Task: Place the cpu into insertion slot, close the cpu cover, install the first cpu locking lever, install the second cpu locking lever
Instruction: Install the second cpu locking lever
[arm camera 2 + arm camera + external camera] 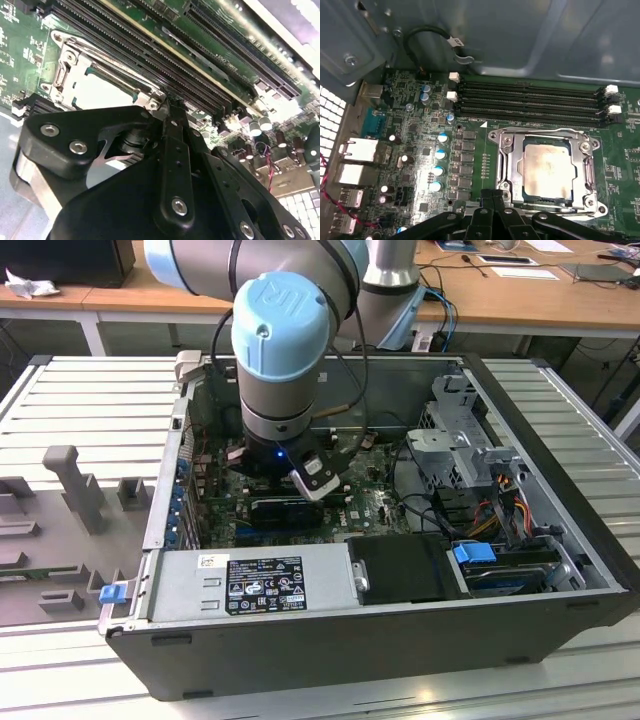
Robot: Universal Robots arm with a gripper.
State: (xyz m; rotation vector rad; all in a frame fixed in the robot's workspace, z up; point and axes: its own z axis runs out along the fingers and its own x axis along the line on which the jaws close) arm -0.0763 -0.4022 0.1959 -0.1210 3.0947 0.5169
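In the first wrist view the pale cpu (547, 170) lies flat in the silver-rimmed insertion slot (502, 141) on the green motherboard. The silver cpu cover (516, 167) lies flat around it, and the chip shows through its cut-out. My gripper (492, 196) is shut, its black fingertips together just off the socket's corner; I see nothing between them. The second wrist view has the gripper (172, 102) tip close to the same corner, with the bright cpu (100, 90) and its cover (65, 65) beyond. In the exterior view my arm (280, 390) reaches down into the open computer case (560, 570).
Long black memory slots (530, 100) run beside the socket, toward the case wall (520, 40). Capacitors (440, 155) and rear ports (355, 150) stand on its other side. The case also holds a power supply (260, 580), a black expansion card (285, 510) and a drive cage (460, 440).
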